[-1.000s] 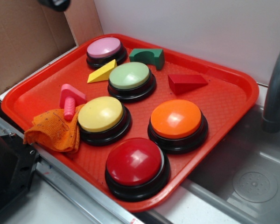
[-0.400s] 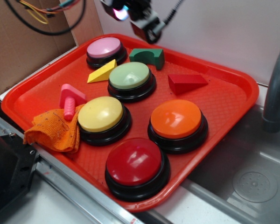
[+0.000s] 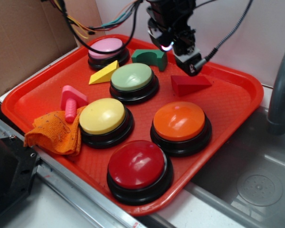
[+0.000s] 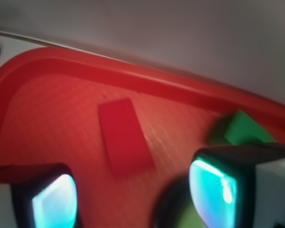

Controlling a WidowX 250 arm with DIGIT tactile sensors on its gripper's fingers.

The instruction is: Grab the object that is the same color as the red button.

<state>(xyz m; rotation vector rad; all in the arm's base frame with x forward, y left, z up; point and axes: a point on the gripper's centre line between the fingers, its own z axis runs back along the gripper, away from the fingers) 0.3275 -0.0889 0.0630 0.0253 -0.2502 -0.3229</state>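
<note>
The dark red wedge block (image 3: 190, 84) lies on the red tray (image 3: 237, 99) at the back right, and shows from above in the wrist view (image 4: 125, 136). The glossy red button (image 3: 138, 168) on its black base stands at the tray's front edge. My gripper (image 3: 180, 56) hangs above the tray between the green arch block (image 3: 150, 58) and the wedge, a little above and left of the wedge. In the wrist view the gripper (image 4: 133, 197) is open and empty, with the wedge just ahead of the gap.
On the tray stand orange (image 3: 180, 123), yellow (image 3: 103, 118), green (image 3: 133, 80) and pink (image 3: 106, 50) buttons, a yellow wedge (image 3: 103, 73), a pink bolt (image 3: 71, 103) and an orange cloth (image 3: 54, 135). A sink (image 3: 259, 185) and faucet (image 3: 280, 95) are at the right. Cardboard (image 3: 23, 42) is at the left.
My gripper has come down from the top of the frame and moved right, from above the pink button and arch to just above the red wedge. The objects have not moved.
</note>
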